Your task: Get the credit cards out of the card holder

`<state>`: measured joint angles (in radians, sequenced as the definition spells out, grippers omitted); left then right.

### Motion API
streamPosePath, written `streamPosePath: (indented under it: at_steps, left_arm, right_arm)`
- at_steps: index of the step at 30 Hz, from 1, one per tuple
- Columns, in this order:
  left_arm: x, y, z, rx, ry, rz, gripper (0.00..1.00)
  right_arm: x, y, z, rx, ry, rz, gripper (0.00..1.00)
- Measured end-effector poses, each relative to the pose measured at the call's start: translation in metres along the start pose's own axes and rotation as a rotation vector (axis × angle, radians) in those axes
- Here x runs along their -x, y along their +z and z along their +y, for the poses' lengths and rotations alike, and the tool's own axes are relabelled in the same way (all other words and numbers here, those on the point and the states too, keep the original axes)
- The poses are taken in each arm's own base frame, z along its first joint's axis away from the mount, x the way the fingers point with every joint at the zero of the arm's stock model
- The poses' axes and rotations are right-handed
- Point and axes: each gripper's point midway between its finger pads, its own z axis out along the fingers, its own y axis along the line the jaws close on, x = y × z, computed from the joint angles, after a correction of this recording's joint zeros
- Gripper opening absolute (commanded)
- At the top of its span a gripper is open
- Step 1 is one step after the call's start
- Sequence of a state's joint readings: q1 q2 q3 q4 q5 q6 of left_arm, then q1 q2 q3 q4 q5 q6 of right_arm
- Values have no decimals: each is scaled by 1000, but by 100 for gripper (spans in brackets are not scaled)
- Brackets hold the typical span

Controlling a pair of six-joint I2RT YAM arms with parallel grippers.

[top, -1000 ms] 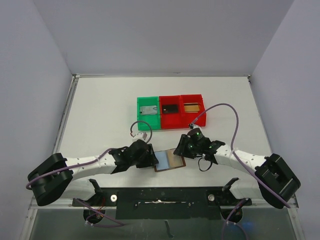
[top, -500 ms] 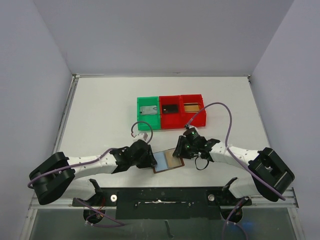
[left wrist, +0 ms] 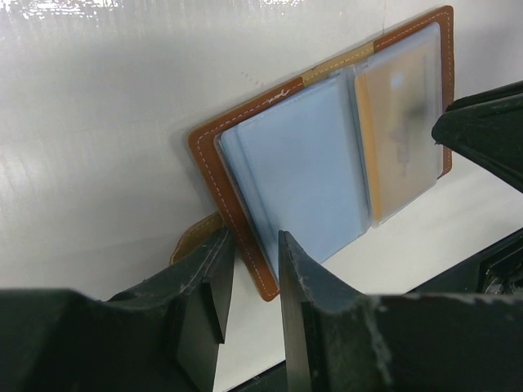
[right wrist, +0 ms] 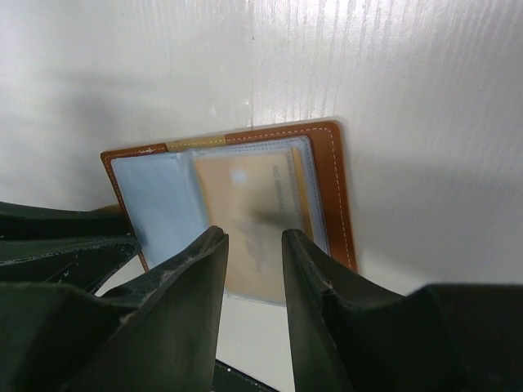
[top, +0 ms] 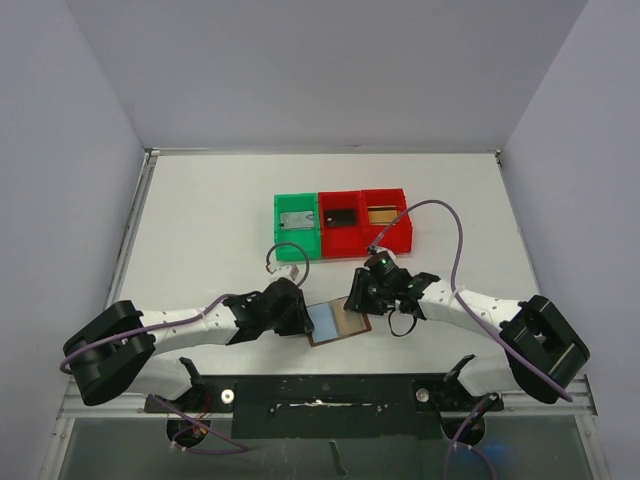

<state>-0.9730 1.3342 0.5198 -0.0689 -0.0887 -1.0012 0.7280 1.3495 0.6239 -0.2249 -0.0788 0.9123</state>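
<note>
The card holder [top: 338, 322] lies open on the table near the arms, brown edging around pale blue-grey pockets [left wrist: 302, 171]. A gold-yellow credit card [right wrist: 253, 204] sits inside its right clear pocket [left wrist: 400, 122]. My left gripper [left wrist: 252, 237] is at the holder's left edge [top: 303, 322]. Its jaws stand a narrow gap apart, with the brown stitched edge between the tips. My right gripper [right wrist: 255, 235] hovers at the holder's right half [top: 355, 305]. It is open by a narrow gap over the pocket with the gold card.
Behind the holder stands a row of bins. A green bin [top: 278, 228] holds a grey card, a red bin [top: 341, 238] a dark card, and another red bin [top: 405, 228] a gold card. Purple cables loop over both arms.
My left jaws have drawn closer together at the holder's left edge. My right gripper has shifted a little left over the holder's right half. The holder has barely moved.
</note>
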Motion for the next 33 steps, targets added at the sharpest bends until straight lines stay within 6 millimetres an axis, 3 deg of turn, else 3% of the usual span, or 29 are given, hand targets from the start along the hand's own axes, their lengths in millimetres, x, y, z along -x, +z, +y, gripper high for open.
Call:
streamPosePath:
  at_steps: [7,14,23,33]
  left_arm:
    - [0,1,-1,-2,11,4,26]
    - [-1,1,-1,-2,15,11,25]
    - [-2,2,-2,0,18,21,22]
    - [-2,2,-2,-3,18,23,22]
  right_arm:
    - [4,-5,-7,-59,-20,-10,36]
    - [-7,0,-11,-93,-54,22,26]
    - [-8,4,-4,-115,-91,29,33]
    - [-1,-8,0,-152,-126,0,39]
